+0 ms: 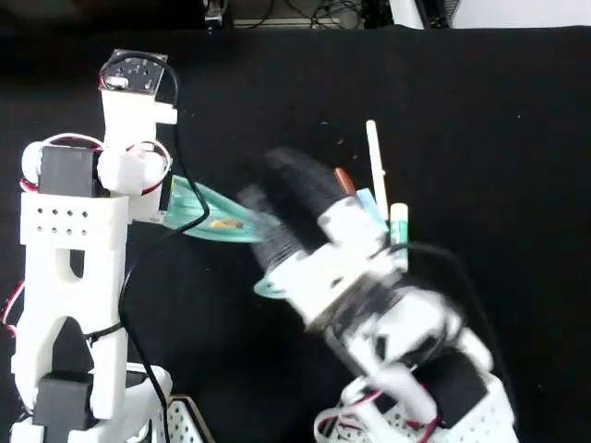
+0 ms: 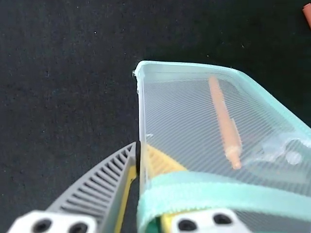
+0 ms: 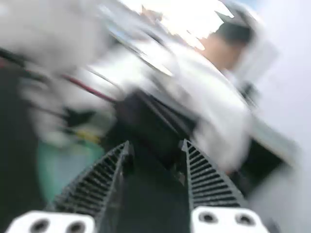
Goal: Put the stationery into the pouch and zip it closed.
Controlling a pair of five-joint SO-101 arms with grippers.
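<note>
The translucent pouch [image 2: 204, 126] with a mint-green rim is held up above the black table, and an orange pen [image 2: 224, 124] is inside it. My left gripper [image 2: 141, 151] is shut on the pouch's edge, one grey finger [image 2: 104, 187] outside the wall. From above, the pouch [image 1: 208, 217] stretches between the left arm [image 1: 74, 231] and the blurred right arm [image 1: 342, 268]. My right gripper [image 3: 156, 145] is open with nothing between its fingers, and it points toward the left arm and the pouch [image 3: 58, 167]. A white stick [image 1: 375, 161], an orange item [image 1: 344, 179] and a white-and-green tube [image 1: 399, 223] lie beyond the right arm.
The black cloth [image 1: 499, 138] covers the whole table, with open room at the far right and the far middle. Another orange piece [image 2: 307, 14] lies on the cloth past the pouch. Cables [image 1: 138, 314] hang beside the left arm's base.
</note>
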